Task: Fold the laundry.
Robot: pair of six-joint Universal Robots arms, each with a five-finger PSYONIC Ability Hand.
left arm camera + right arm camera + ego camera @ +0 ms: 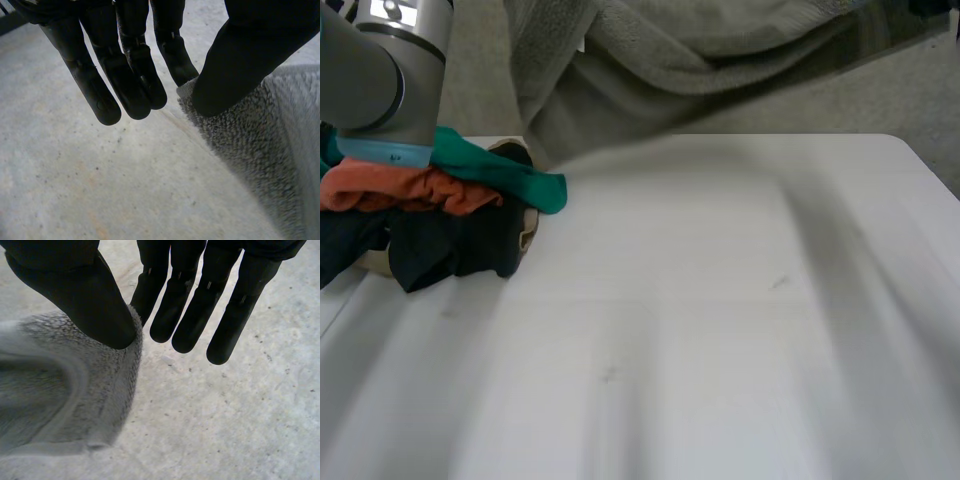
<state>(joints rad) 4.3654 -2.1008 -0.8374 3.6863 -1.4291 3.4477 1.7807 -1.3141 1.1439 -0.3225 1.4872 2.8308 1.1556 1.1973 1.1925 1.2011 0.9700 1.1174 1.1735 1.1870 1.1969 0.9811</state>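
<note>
A grey terry towel (650, 60) hangs spread in the air above the white table (720, 300). In the left wrist view, my left hand (240, 65) pinches a corner of the towel (250, 145) between its thumb and a straight finger. The right wrist view has my right hand (85, 300) pinching another corner of the towel (75, 390) the same way, thumb against fingers. Both hands are held high, with grey concrete behind them.
A heap of laundry sits at the table's far left: a green cloth (510, 175), an orange cloth (410, 190) and dark cloths (450, 245) in a tan basket (528, 235). My left arm (380, 70) rises above that heap.
</note>
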